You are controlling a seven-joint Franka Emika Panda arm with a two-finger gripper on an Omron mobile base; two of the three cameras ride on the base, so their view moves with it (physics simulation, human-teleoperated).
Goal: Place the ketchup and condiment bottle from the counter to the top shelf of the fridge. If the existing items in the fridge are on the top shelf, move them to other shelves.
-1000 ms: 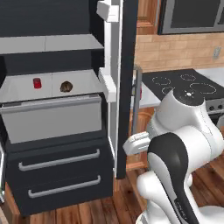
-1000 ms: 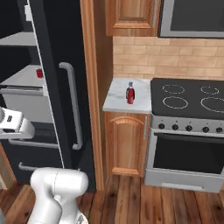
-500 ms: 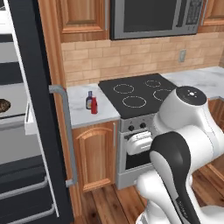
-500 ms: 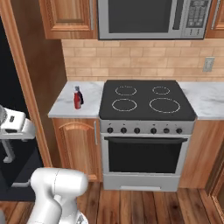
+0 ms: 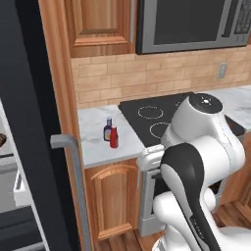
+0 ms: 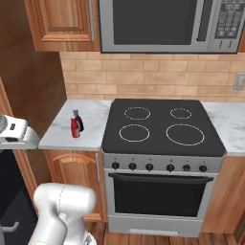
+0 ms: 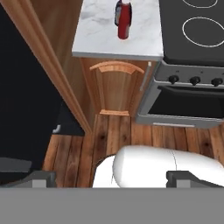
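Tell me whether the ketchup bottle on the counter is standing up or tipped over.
Upright: the ketchup bottle stands cap-up on the counter, beside the condiment bottle.

Red ketchup (image 5: 113,137), dark blue-labelled condiment bottle (image 5: 107,130), white-grey marbled counter (image 5: 98,144).

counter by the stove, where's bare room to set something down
The counter is bare along its front edge and left end. The crowded spot is around the middle: the ketchup and the condiment bottle stand close together, about midway between the left end and the stovetop.
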